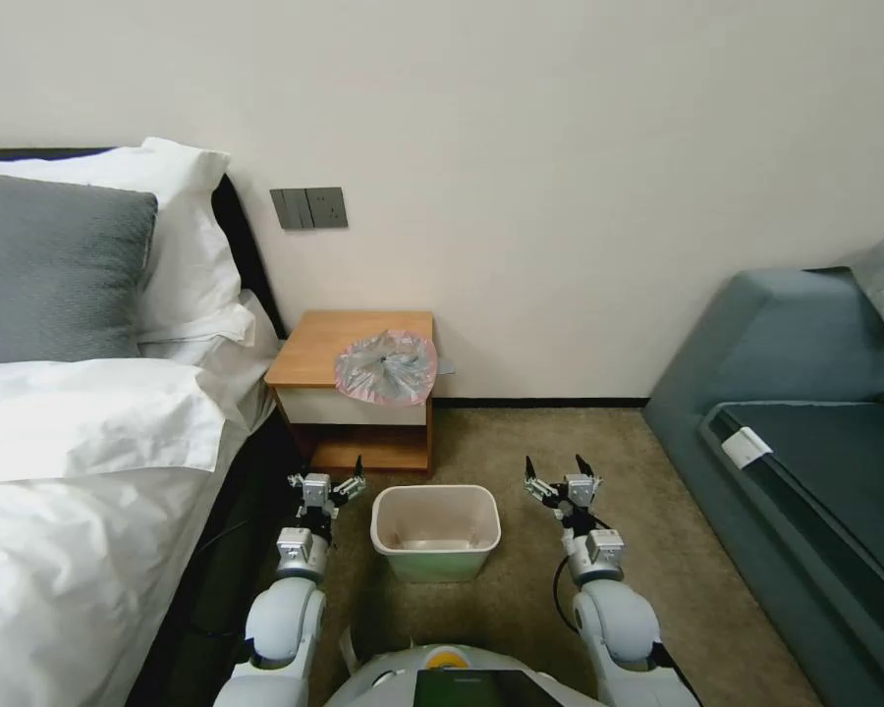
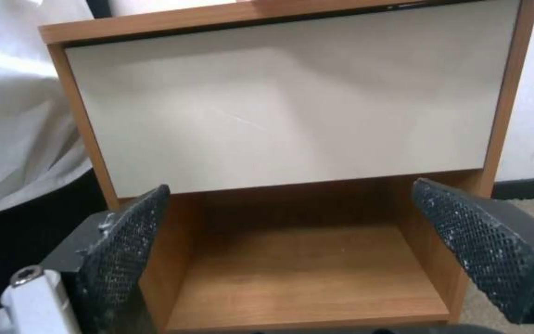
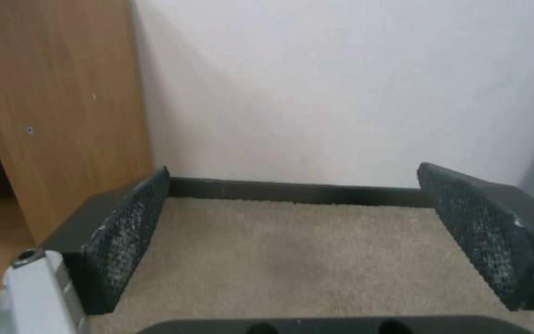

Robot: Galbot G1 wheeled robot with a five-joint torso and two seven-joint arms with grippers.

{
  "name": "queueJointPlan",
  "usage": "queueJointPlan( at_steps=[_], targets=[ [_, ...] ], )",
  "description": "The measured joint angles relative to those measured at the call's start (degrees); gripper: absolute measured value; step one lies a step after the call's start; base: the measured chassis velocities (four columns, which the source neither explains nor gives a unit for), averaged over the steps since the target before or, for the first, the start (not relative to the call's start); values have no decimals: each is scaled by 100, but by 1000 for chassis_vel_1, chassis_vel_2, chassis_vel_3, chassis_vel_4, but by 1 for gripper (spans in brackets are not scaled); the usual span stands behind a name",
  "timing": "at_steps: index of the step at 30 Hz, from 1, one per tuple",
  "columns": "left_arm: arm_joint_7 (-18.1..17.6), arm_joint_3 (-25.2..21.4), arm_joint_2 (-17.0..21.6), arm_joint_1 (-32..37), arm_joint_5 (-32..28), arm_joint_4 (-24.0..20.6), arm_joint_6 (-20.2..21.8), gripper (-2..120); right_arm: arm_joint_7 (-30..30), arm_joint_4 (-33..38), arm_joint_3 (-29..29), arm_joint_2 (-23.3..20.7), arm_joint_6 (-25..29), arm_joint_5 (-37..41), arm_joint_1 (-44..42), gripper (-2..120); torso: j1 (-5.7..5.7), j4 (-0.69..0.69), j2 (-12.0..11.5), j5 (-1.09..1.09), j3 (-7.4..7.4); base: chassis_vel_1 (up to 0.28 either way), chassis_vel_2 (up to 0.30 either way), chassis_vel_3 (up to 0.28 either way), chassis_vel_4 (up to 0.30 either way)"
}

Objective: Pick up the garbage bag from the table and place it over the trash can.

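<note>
From the head, the garbage bag lies untouched on the worktop beyond the trash can, flanked by the left gripper and right gripper; both wrist views show spread jaws, ready to reach.

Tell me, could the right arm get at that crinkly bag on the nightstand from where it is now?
Probably yes. The right gripper hangs open and low over the carpet, right of the trash can. The garbage bag lies uncovered at the table's front right corner, with nothing between, though higher up.
</note>
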Motion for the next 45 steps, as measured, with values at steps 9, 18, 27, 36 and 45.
queueJointPlan(
  at_steps=[9, 18, 27, 36, 45],
  targets=[
    [0, 0, 0, 0, 0, 0, 0, 100, 0, 0, 0, 0, 0, 0, 0, 100, 0, 0, 0, 0, 0, 0, 0, 0, 0],
    [0, 0, 0, 0, 0, 0, 0, 100, 0, 0, 0, 0, 0, 0, 0, 100, 0, 0, 0, 0, 0, 0, 0, 0, 0],
    [0, -5, 8, -3, -19, 0, 0, 100, 0, 23, 0, 0, 0, 0, -14, 100, 0, 0, 0, 0, 0, 0, 0, 0, 0],
    [63, -371, 417, -172, -948, -128, -190, 97, 233, 1055, -1, -26, -30, 142, -667, 100, 0, 0, 0, -1, 0, 0, 0, 0, 0],
    [174, -814, 952, -368, -2180, -306, -415, 99, 391, 1685, -80, -111, -124, 388, -1018, 100, 0, -1, 0, 0, 0, 0, 0, 0, 0]
  ],
)
